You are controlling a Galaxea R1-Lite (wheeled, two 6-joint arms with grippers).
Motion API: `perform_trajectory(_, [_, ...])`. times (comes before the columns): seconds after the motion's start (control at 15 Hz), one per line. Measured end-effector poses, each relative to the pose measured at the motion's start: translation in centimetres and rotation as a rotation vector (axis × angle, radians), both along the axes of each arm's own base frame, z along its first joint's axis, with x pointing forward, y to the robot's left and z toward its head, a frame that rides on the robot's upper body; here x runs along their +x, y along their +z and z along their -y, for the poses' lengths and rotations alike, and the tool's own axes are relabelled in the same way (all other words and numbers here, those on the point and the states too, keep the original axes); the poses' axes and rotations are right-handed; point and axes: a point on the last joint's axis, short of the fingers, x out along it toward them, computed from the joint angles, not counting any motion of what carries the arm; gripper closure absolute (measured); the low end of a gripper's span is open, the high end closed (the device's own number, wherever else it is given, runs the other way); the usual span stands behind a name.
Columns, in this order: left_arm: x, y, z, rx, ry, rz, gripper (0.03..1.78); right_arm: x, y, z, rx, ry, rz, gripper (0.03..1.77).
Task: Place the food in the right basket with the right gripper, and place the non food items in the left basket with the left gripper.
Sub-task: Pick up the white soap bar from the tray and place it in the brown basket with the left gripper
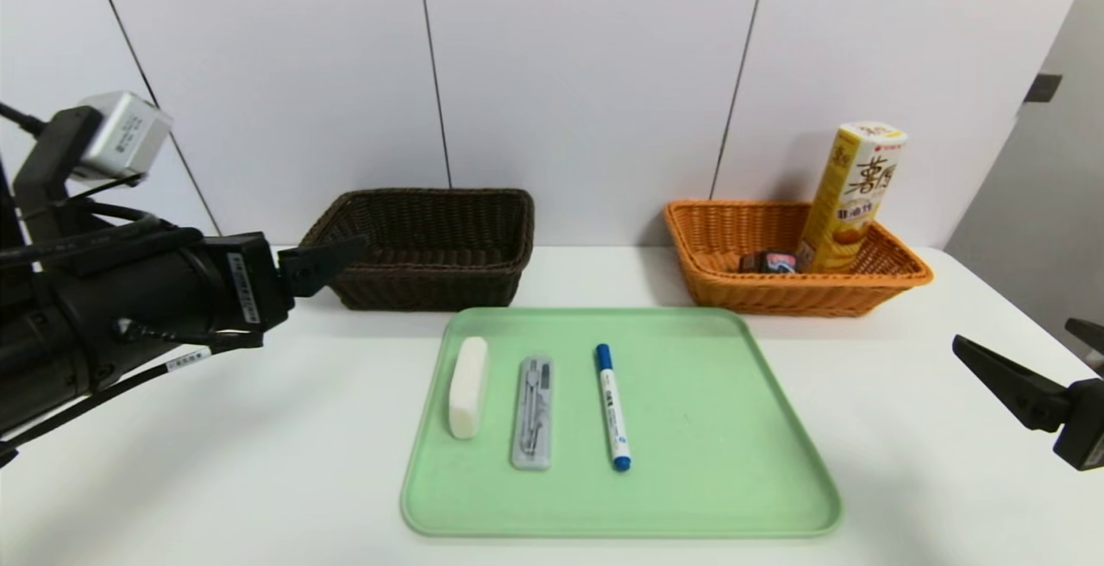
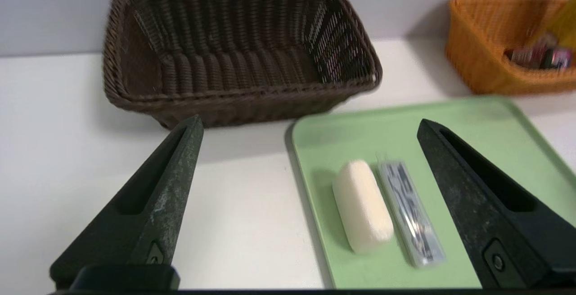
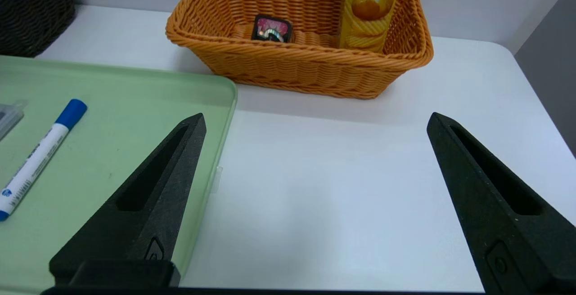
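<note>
From the head camera, the green tray (image 1: 690,428) sits mid-table with three things lined up on its left half: the white block (image 1: 467,386), just beside it the clear grey tool case (image 1: 533,411), then the blue-capped marker (image 1: 611,406). Behind the tray, the dark brown basket (image 1: 429,247) is on the left with nothing showing inside, and the orange basket (image 1: 793,286) is on the right. In the orange one the yellow carton (image 1: 851,197) stands leaning toward the right wall, with the small black packet (image 1: 770,261) lying beside it. The left gripper (image 1: 323,262) hangs over the table left of the tray, near the brown basket's front corner. The right gripper (image 1: 1026,359) shows at the right edge, above bare table, well apart from the tray.

Over to the left wrist camera: the left gripper's (image 2: 310,124) jaws are spread wide, holding nothing. The block (image 2: 362,206) and the case (image 2: 410,214) lie on the tray beyond them, the brown basket (image 2: 135,92) farther back.

Right wrist camera now: the right gripper's (image 3: 315,119) jaws are also wide apart and empty, over white table beside the tray's edge (image 3: 227,119). The marker (image 3: 38,158) lies on the tray; carton (image 3: 368,11) and packet (image 3: 271,29) are in the orange basket (image 3: 297,65).
</note>
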Motion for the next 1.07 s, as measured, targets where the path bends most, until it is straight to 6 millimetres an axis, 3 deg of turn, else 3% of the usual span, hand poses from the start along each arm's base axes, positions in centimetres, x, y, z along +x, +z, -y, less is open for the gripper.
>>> perform_trajectory(0.33, [-1.2,3.8,2.7,0.149,-0.133,-0.281,0.12,-0.5,-0.1,0.0,-0.009,0.006,0.008,0.11])
perform_trajectory(0.47, [-1.2,4.4,4.3,0.186,-0.191,-0.43,0.12,-0.6,-0.2,0.0,-0.011,0.009,0.006,0.11])
perform_trajectory(0.67, [0.1,3.3,7.4,0.22,-0.214,-0.592,0.12,-0.7,-0.3,0.0,-0.014,0.01,0.006,0.11])
perform_trajectory(0.87, [2.0,2.2,10.3,0.194,-0.182,-0.648,0.12,-0.8,-0.7,0.0,-0.033,0.014,-0.004,0.11])
perform_trajectory(1.07, [3.6,0.5,11.8,0.239,-0.122,-0.67,0.12,-1.0,-0.7,0.0,-0.049,0.018,-0.001,0.11])
